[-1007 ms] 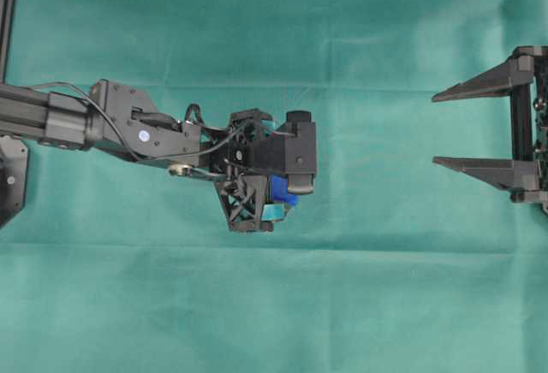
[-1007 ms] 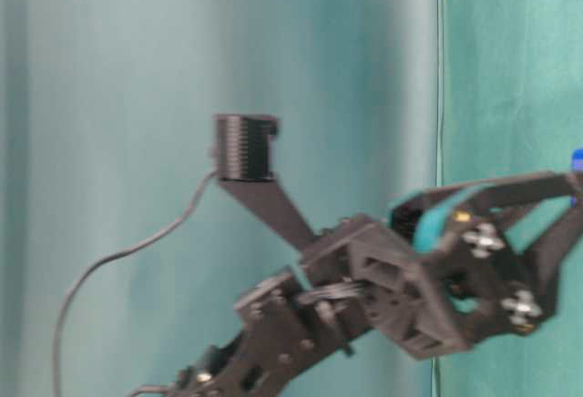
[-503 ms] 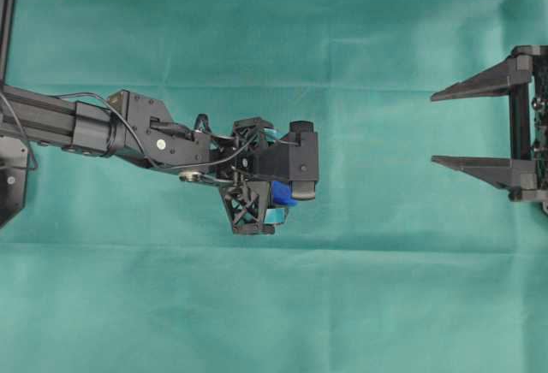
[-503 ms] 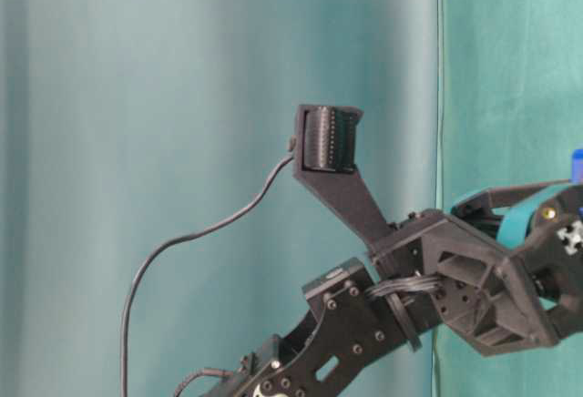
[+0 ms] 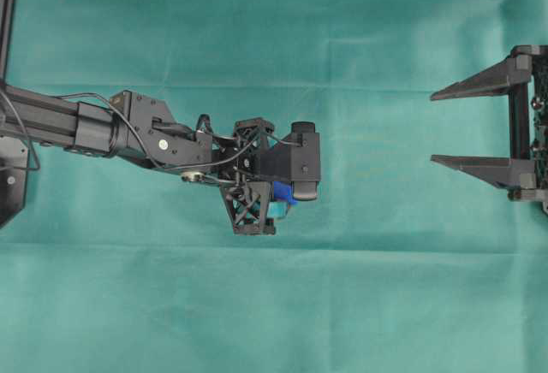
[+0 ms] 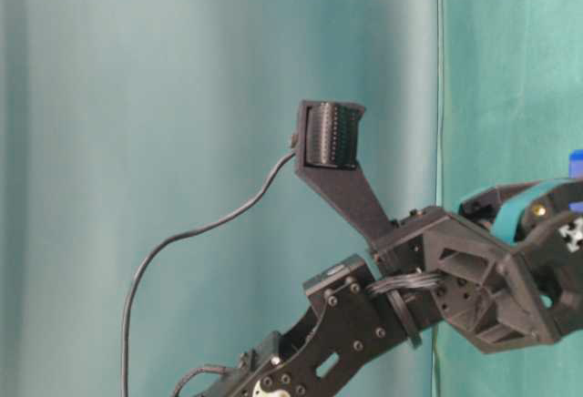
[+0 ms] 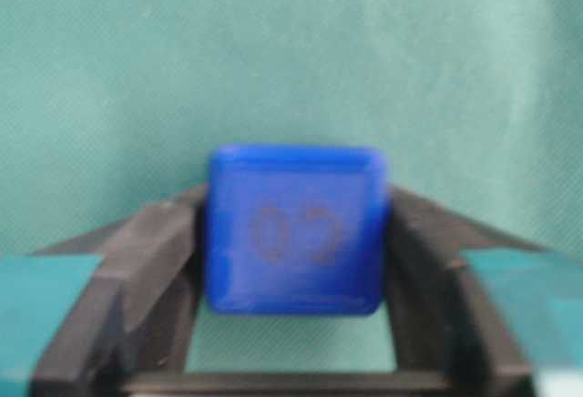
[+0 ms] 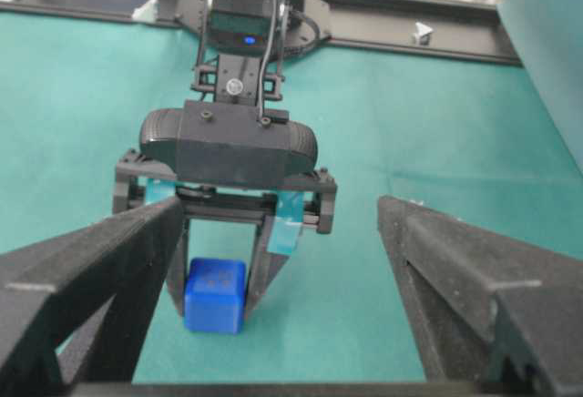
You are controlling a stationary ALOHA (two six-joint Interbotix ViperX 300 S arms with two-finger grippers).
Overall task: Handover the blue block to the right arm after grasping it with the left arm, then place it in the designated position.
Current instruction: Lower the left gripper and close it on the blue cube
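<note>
Overhead view: left gripper [image 5: 276, 206] has narrowed onto blue block [image 5: 283, 192].

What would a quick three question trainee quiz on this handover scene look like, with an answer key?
1. True or false: the left end effector has its fingers on either side of the blue block.
2. Multiple choice: the right end effector is (a) shut on the block, (b) open and apart from the block, (c) out of view.
3. Fill in: the table is covered by a ____ cloth.

Key
1. True; in the left wrist view the block sits between the two fingers.
2. b; its jaws stand wide at the right edge of the overhead view.
3. Green.
</note>
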